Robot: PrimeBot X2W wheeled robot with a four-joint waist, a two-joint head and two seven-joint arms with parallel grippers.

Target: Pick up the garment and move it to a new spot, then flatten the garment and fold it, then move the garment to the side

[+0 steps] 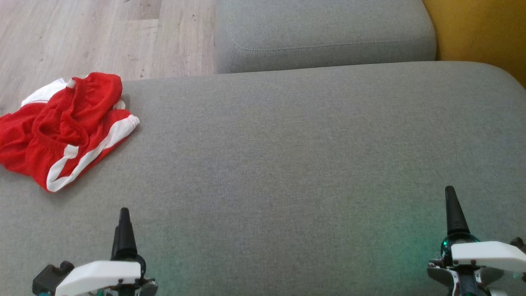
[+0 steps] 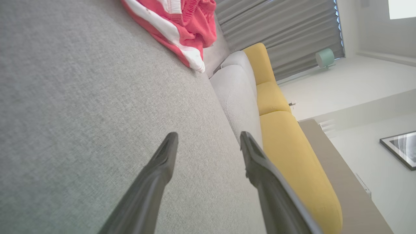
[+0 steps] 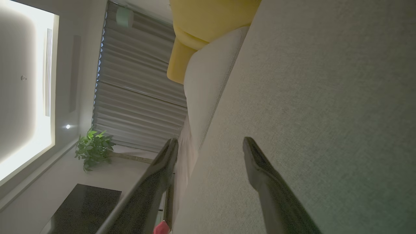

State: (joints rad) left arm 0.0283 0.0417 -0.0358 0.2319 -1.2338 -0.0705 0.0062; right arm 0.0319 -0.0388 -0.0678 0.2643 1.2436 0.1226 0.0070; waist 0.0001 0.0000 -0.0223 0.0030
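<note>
**Red garment heaped at the left edge of the grey cushion; both end effectors open**

The garment [image 1: 61, 127] is red mesh with white trim, crumpled in a heap at the left edge of the head view, mid height. It lies on the left margin of the big grey seat cushion [image 1: 296, 164], and the frame edge cuts part of it off. In the left wrist view it sits top centre, at the cushion's far end.

Bare grey fabric lies between the garment and the left end effector [image 1: 123, 213]. That one is at lower left of the head view, pointing up-frame, below and right of the garment and well apart from it. Its fingers [image 2: 162, 169] are spread wide and empty.

The right end effector [image 1: 451, 191] is at lower right, far from the garment. Its fingers [image 3: 263, 169] are also spread, gripping nothing.

- **Head view:** a second grey cushion [image 1: 324, 33] is at top centre, against the big one. A yellow cushion [image 1: 481, 33] is in the upper right corner. Pale wood floor [image 1: 82, 37] is at upper left, beyond the garment.
- **Wrist views:** these show a pleated grey curtain [image 2: 286, 32], a framed picture [image 2: 401, 149] at the right edge, and a potted plant [image 3: 94, 148] at lower left.
</note>
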